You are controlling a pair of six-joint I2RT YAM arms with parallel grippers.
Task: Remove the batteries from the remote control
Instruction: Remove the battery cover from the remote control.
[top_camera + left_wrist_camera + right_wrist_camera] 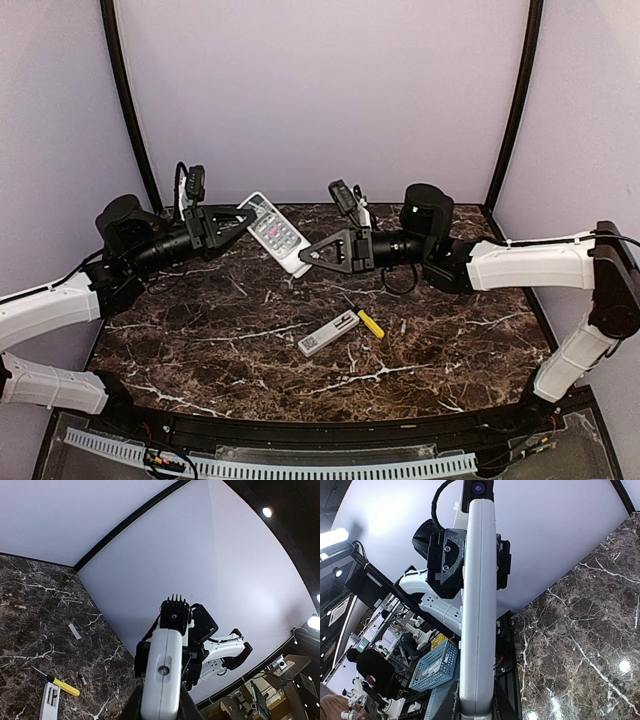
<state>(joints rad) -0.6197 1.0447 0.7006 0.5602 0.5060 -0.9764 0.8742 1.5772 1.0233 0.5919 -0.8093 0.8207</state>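
Note:
A white remote control (pixel 275 232) is held in the air over the back of the marble table (pixel 200 350), buttons facing up. My left gripper (pixel 243 218) is shut on its far-left end and my right gripper (pixel 308 256) is shut on its near-right end. The left wrist view shows the remote's end (pixel 161 675) between my fingers, and the right wrist view shows its long edge (pixel 477 605). A small thin battery (pixel 82 680) lies on the table beside the screwdriver. Another small cell-like thing (pixel 20 607) lies further off.
A small grey-white remote-like piece (pixel 328 333) and a yellow-handled screwdriver (pixel 368 322) lie mid-table. A flat grey strip (pixel 75 631) lies near the back wall. Lilac walls close in the back and sides.

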